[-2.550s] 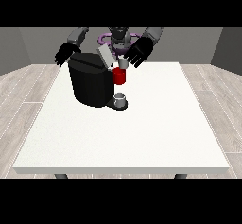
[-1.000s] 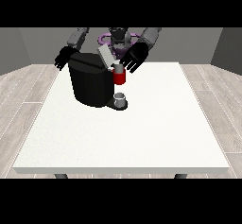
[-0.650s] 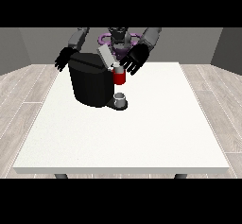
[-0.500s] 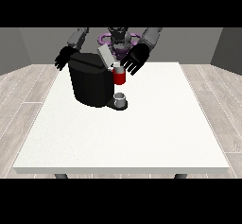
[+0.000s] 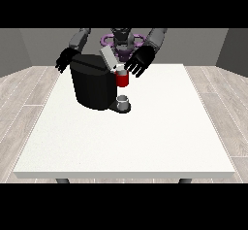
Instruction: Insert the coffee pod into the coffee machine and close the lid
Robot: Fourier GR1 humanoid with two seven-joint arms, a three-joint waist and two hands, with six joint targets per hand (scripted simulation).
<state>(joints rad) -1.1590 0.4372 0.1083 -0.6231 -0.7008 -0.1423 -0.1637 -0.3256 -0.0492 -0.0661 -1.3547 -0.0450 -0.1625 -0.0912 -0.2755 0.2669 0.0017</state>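
Front view: the machine [image 5: 94,86] stands on the table [image 5: 145,127] toward the robot's side, a black block with its grey lid [image 5: 107,58] tilted up and back, so the closing step looks not yet done. Just under the raised lid sits a red thing at the machine [image 5: 122,79], and below that a small grey thing [image 5: 123,99] rests on the machine's base. That grey thing looks to be a cup, and a grey pod shows in the top of the red thing, but whether insertion is done cannot be read here. By my judgement the lid is what clearly remains; the pod step is open to doubt.

The hand at the view's right [image 5: 138,61] hovers just beside the lid and above the red thing, its fingers spread and pointing down toward the table. It appears to hold nothing, though whether a fingertip touches the lid or the red thing is too small to say. The hand at the view's left [image 5: 65,60] sits behind the machine's far corner, fingers loosely splayed, with nothing in it, and contact with the machine's body cannot be made out
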